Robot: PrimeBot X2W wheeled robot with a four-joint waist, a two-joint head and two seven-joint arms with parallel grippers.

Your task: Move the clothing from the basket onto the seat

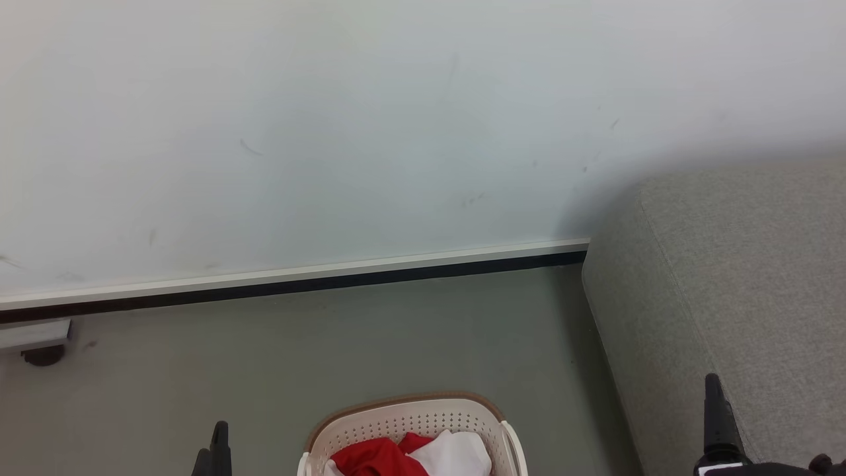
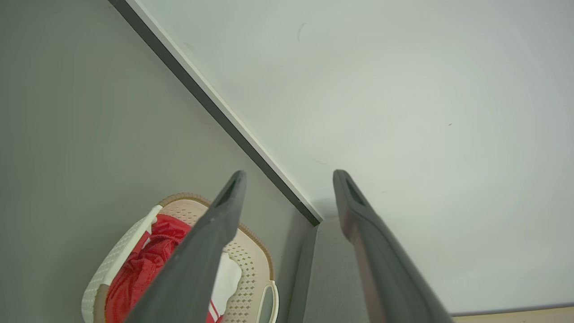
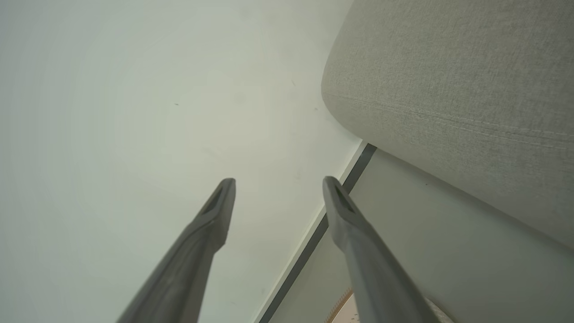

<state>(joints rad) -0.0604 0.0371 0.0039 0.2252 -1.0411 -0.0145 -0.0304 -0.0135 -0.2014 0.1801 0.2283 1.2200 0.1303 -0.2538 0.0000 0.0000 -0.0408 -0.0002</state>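
- Head view shows the basket point(image 1: 413, 423) on the floor point(image 1: 198, 370) near the seat point(image 1: 740, 277), on its left. The clothing point(image 1: 380, 457) is heaped inside it, and none lies on the visible part of the cushion.
- Left gripper point(image 2: 289, 174) hangs to the left of the basket, jaws spread wide and empty, likely placed to reach down into the red fabric.
- Right gripper point(image 3: 278, 181) is likewise spread and empty beside the seat's edge, apparently kept clear of the reach.
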